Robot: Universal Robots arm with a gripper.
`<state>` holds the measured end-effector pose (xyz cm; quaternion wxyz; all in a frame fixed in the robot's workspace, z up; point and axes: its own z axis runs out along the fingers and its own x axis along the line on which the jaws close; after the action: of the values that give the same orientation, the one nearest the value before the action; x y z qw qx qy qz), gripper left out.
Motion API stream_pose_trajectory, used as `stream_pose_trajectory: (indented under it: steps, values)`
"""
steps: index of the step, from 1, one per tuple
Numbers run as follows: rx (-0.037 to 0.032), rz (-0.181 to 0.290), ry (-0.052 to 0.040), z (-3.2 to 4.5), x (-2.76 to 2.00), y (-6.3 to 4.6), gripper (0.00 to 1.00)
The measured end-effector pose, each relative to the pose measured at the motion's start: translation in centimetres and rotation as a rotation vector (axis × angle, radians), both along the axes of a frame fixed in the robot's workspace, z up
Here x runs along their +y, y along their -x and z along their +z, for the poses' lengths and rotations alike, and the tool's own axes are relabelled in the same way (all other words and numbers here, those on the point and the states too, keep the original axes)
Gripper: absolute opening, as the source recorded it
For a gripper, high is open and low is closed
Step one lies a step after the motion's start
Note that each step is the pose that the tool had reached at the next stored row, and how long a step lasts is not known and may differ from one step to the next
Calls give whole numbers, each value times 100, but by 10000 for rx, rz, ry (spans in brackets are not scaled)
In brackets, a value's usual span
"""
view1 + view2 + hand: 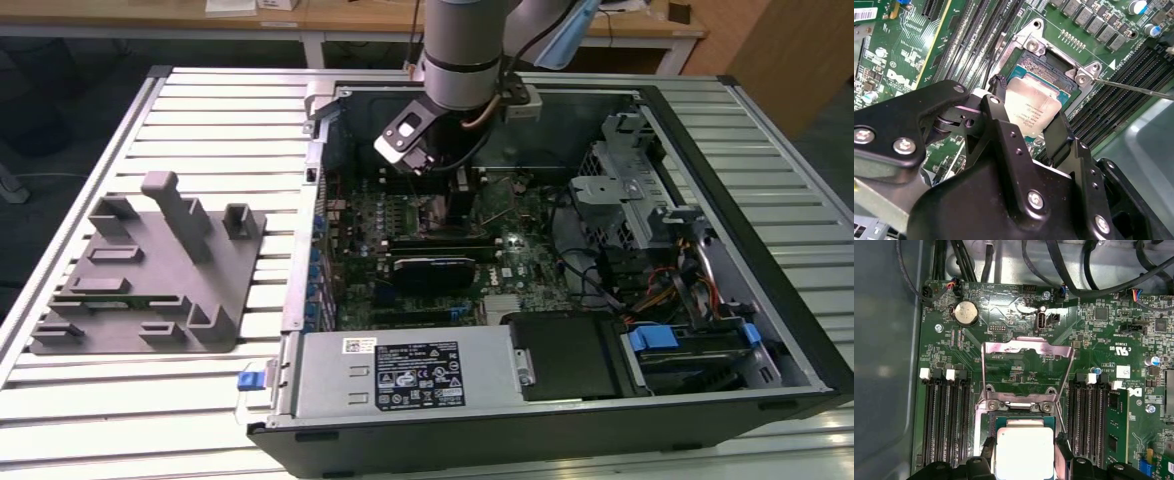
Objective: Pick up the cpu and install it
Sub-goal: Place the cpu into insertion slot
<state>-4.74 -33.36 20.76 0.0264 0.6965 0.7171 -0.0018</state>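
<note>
Gripper (1028, 126) is clamped on the cpu (1030, 102). 2 black fingers (1058, 134) press on its opposite edges, and the silvery top faces up between them in both wrist views. The cpu is directly under the gripper body, over the open socket (1046, 67) on the green motherboard (1019, 315) (can't tell if it's seated or just above). Load plate (1026, 346) is swung open just beyond the fingertips, and the thin lever rod (1134, 87) sticks out beside the socket. Memory slots (946, 425) flank the gripper on both sides. In the exterior view the arm (461, 50) reaches down into the computer case (787, 330). Grey tray (147, 270) with posts lies well away from the gripper, outside the case on the slatted table (200, 400), at the exterior view's left.
</note>
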Motion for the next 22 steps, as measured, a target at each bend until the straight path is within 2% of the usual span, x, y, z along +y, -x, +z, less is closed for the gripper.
stream_pose_trajectory:
  steps: [14, 22]
  values:
    - [0, -9, -9, -37, 0, 0, 54]
    - [0, -214, -9, -46, 0, 0, 54]
